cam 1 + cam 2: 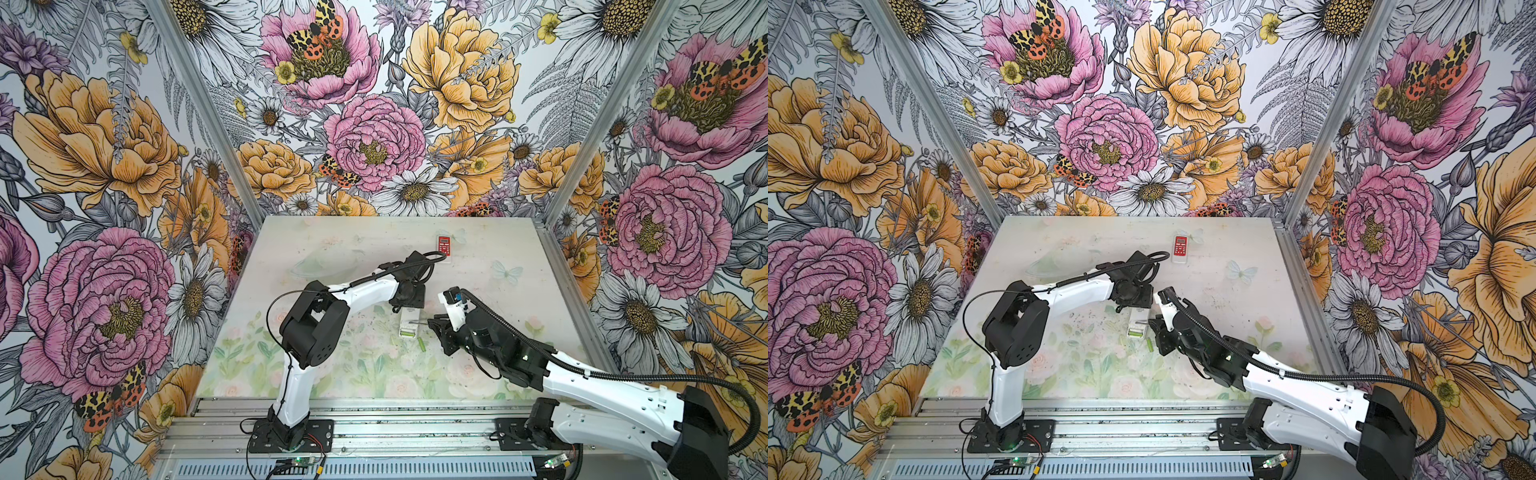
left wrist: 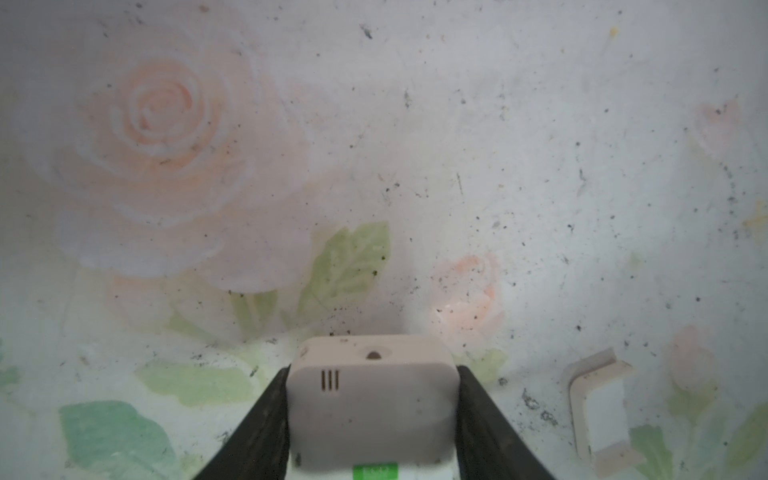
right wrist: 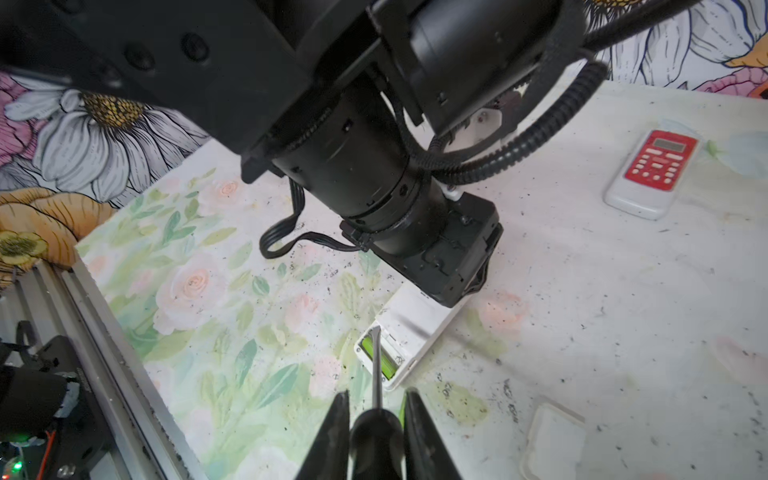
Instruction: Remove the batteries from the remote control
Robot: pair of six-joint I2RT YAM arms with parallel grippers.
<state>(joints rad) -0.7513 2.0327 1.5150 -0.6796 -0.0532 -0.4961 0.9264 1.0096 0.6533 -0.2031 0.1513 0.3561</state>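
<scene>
left fingers (image 2: 266, 415): part-open, clamping white remote (image 2: 374, 399) | right fingers (image 3: 332, 436): nearly closed on screwdriver (image 3: 377, 370), tip inside open compartment (image 3: 380, 353) over green battery (image 3: 389, 366) | second green battery (image 1: 421, 344): loose on surface (image 1: 332, 249)

Robot lab test cell: floral wall panels (image 1: 374, 124) in aluminium framing (image 1: 202, 97) around a desk (image 1: 498, 257), two arms (image 1: 361, 291) bolted to its near rail (image 1: 415, 432).

Compartment: screwdriver (image 3: 376, 365) shaft crosses the seated green battery (image 3: 388, 368), right gripper (image 3: 376, 392) close behind
Far end of white remote (image 3: 419, 320): left gripper (image 2: 374, 374) clamps it
Near remote: loose green battery (image 1: 421, 345), cover (image 3: 552, 440)
Near-left of table (image 1: 245, 374): bare
</scene>
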